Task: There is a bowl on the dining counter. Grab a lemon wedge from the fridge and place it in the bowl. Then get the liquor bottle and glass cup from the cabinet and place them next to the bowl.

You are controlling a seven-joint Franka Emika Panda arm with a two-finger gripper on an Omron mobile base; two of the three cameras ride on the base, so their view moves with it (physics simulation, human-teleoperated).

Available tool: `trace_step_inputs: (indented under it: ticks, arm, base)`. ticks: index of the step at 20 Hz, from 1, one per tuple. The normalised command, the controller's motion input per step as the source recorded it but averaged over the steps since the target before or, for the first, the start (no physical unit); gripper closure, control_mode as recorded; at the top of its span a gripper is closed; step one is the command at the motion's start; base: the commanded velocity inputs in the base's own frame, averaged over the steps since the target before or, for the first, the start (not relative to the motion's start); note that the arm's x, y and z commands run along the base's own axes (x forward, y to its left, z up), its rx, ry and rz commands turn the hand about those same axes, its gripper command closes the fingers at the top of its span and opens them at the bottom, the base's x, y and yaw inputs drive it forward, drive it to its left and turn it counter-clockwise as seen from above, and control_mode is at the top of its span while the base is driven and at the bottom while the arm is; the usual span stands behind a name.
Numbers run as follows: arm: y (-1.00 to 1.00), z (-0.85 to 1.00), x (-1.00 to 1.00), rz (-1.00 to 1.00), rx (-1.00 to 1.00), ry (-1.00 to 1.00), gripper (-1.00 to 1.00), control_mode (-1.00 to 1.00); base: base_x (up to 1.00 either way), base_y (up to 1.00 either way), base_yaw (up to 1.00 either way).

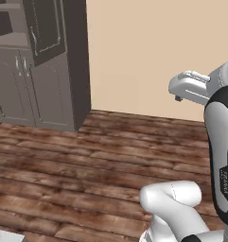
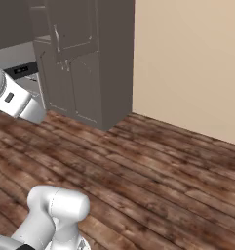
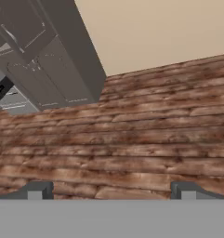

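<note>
Brown floorboards [image 1: 63, 160] stretch to the tall grey cabinet [image 1: 54, 66] in the left base view, its upper door ajar. From the right base view the cabinet [image 2: 89, 63] stands well ahead beside a beige wall [image 2: 187, 63]. In the hand view the claw [image 3: 111, 190] is spread wide, carrying nothing; by my guess, the fetching from the cabinet is yet to be done.

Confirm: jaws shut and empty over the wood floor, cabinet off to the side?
Not quite. The jaws are open, not shut: the hand view shows the fingertips far apart with only wood floor between them. Empty, and the cabinet off to the side, is right.
</note>
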Motion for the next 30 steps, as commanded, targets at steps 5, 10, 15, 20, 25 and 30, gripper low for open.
trace_step_inputs:
  ticks: [5,10,15,20,25,30]
  arm:
    - [0.0,0.0,0.0,0.0,0.0,0.0,-1.0,1.0]
    - [0.0,0.0,0.0,0.0,0.0,0.0,-1.0,1.0]
    - [0.0,0.0,0.0,0.0,0.0,0.0,-1.0,1.0]
    - [0.0,0.0,0.0,0.0,0.0,0.0,-1.0,1.0]
    - [0.0,0.0,0.0,0.0,0.0,0.0,-1.0,1.0]
    - [0.0,0.0,0.0,0.0,0.0,0.0,-1.0,1.0]
  base:
    - [1.0,-0.07,0.64]
    - [1.0,-0.03,0.69]
    - [1.0,-0.06,0.67]
    - [1.0,-0.25,0.56]
    - [1.0,-0.48,0.08]
    - [0.99,-0.12,-0.26]
